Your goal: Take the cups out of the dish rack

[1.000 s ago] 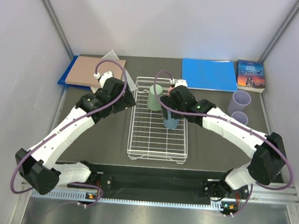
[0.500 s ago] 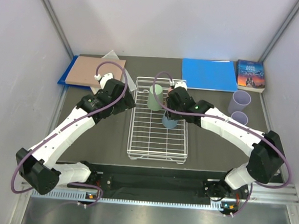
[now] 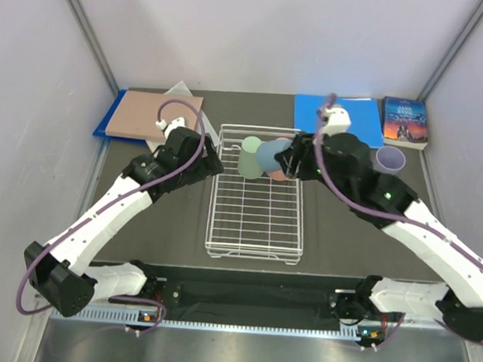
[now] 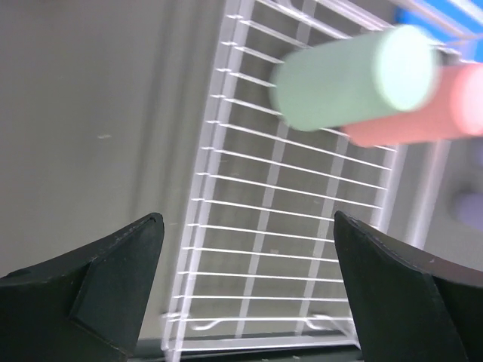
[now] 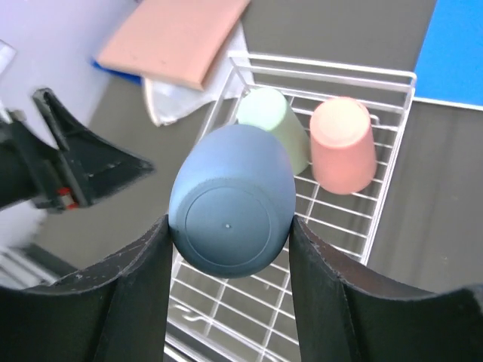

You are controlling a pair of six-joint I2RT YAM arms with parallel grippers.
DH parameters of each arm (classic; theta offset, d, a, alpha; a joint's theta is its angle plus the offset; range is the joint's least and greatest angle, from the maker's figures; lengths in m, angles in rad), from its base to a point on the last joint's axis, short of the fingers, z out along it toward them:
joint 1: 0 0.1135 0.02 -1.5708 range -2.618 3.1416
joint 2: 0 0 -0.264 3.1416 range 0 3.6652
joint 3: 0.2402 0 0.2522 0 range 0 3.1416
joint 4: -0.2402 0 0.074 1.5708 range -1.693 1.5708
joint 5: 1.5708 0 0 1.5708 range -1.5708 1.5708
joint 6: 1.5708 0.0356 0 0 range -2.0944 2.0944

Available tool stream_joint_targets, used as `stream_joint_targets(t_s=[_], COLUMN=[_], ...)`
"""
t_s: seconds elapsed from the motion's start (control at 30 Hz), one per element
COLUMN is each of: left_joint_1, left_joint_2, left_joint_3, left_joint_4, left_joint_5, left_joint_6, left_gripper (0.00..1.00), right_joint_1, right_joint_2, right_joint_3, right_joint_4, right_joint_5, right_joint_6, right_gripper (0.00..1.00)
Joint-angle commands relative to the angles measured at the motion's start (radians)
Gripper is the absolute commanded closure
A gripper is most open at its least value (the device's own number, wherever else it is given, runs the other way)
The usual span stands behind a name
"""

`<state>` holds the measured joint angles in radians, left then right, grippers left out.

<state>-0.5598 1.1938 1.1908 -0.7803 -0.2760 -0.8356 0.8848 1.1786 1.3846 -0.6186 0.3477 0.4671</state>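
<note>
Right gripper [image 5: 229, 226] is closing on the light blue cup [image 5: 230, 200]. The fingers are pressing its two sides, base toward the wrist camera, at frame centre. In the top view this cup is hanging over the upper end of the dish rack [image 3: 255, 223], overlapping the other two cups there.

Left gripper [image 4: 245, 219] is spreading wide and holding nothing. It is hovering at the rack's upper left edge.

Risks we are noting:
- The tumbler is tapered and smooth-sided, so we are judging that it could slide out of a side pinch if the wrist tilts or swings fast.
- If the cup travels low, it could clip the pale green cup [image 5: 272, 121] or the salmon pink cup [image 5: 343, 143] just beneath and tip them.
- The lilac cup [image 3: 390, 160] is standing on the table at centre right. A set-down close beside it could knock it over.
- Both grippers are working near the rack's upper end, so arm contact is possible.

View differences:
- The right wrist view is showing the pink cup whole, base up and just beside the green one. The top view is hiding most of it behind the blue cup.
- The top view alone is showing the lilac cup clearly.
- The left wrist view alone is confirming the empty gap between the left fingers.
</note>
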Motion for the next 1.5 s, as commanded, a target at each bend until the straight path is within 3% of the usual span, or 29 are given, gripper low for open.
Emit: stream_joint_targets(t_s=[0.0,0.13,0.2,0.27,0.43,1.0,1.13,1.2,1.23,1.47], left_joint_1=[0.000,0.034,0.067,0.087,0.092,0.090,0.087,0.084,0.086,0.084], left_joint_2=[-0.135,-0.311,-0.353,-0.336,-0.269,-0.237,-0.217,-0.206,-0.203,-0.191], left_joint_3=[-0.060,-0.265,-0.387,-0.453,-0.554,-0.530,-0.533,-0.533,-0.533,-0.533], left_joint_4=[0.251,0.652,0.865,0.955,1.293,1.346,1.371,1.374,1.375,1.375], left_joint_5=[0.177,0.374,0.481,0.611,0.751,0.848,0.859,0.870,0.873,0.874], left_joint_6=[-0.019,-0.129,-0.253,-0.354,-0.514,-0.539,-0.553,-0.556,-0.557,-0.550], left_gripper=[0.01,0.01,0.01,0.02,0.05,0.05,0.10,0.16,0.25,0.61], right_joint_1=[-0.071,-0.230,-0.282,-0.294,-0.299,-0.285,-0.254,-0.242,-0.241,-0.242], right_joint_2=[-0.173,-0.311,-0.356,-0.373,-0.390,-0.260,-0.215,-0.205,-0.201,-0.195], right_joint_3=[-0.172,-0.409,-0.505,-0.562,-0.627,-0.633,-0.619,-0.618,-0.616,-0.601], right_joint_4=[0.158,0.359,0.465,0.558,0.715,0.887,0.910,0.921,0.919,0.892], right_joint_5=[-0.056,-0.322,-0.401,-0.476,-0.562,-0.702,-0.716,-0.716,-0.717,-0.720], right_joint_6=[0.114,0.281,0.330,0.379,0.458,0.505,0.505,0.508,0.505,0.487], right_gripper=[1.00,1.00,1.00,1.00,1.00,1.00,1.00,1.00,1.00,1.00])
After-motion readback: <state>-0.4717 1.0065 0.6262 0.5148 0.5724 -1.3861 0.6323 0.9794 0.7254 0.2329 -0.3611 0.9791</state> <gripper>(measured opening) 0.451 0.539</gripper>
